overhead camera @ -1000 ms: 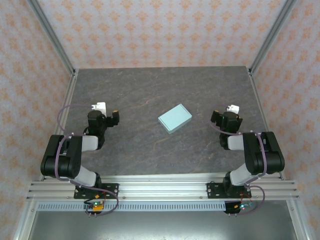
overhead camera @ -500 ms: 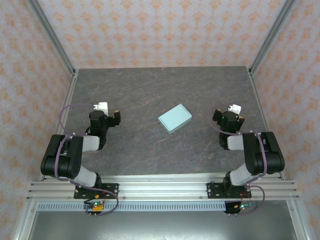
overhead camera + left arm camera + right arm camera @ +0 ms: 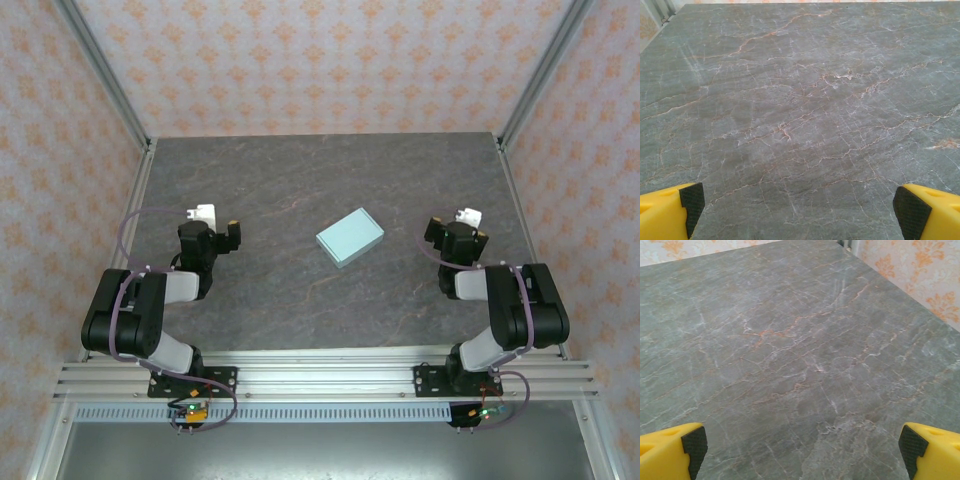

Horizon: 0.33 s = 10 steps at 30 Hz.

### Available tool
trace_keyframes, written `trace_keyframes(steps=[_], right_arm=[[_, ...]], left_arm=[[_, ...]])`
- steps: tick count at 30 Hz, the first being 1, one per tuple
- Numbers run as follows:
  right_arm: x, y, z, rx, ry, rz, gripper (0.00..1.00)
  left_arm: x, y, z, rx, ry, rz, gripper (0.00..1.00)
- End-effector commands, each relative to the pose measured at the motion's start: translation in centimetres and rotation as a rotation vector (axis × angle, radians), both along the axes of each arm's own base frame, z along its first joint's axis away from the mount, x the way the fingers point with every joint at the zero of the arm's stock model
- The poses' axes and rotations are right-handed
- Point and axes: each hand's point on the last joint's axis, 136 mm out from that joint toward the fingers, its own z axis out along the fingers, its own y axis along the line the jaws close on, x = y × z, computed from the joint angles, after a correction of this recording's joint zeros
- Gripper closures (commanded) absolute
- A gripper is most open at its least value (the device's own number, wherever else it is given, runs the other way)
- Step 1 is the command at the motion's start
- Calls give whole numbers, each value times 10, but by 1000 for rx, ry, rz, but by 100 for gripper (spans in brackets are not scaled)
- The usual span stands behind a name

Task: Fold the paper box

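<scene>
The paper box (image 3: 350, 237), a small pale mint-blue closed rectangle, lies flat and turned at an angle on the dark marble table (image 3: 300, 180), mid-table between the two arms. My left gripper (image 3: 212, 232) sits well to its left, folded back near its base. My right gripper (image 3: 460, 232) sits to the box's right, likewise pulled back. Both are open with nothing between them: the yellow fingers with black pads (image 3: 690, 205) (image 3: 692, 445) stand wide apart at the bottom corners of each wrist view, over bare marble.
Patterned walls and aluminium frame posts (image 3: 100, 75) enclose the table on three sides. A metal rail (image 3: 320, 380) runs along the near edge by the arm bases. The wall edge (image 3: 920, 285) shows at the right of the right wrist view.
Both grippers have shifted slightly while settling near their bases. The box has not moved.
</scene>
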Motion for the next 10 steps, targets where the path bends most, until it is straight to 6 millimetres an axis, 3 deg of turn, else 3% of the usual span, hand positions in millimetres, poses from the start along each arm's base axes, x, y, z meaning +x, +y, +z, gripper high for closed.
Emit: trace_keyframes(steps=[1, 10], right_arm=[[10, 9, 11, 9, -26, 49, 1], [9, 9, 11, 10, -30, 51, 1]], left_arm=[[7, 3, 12, 11, -38, 18, 0], [7, 3, 12, 11, -37, 19, 0]])
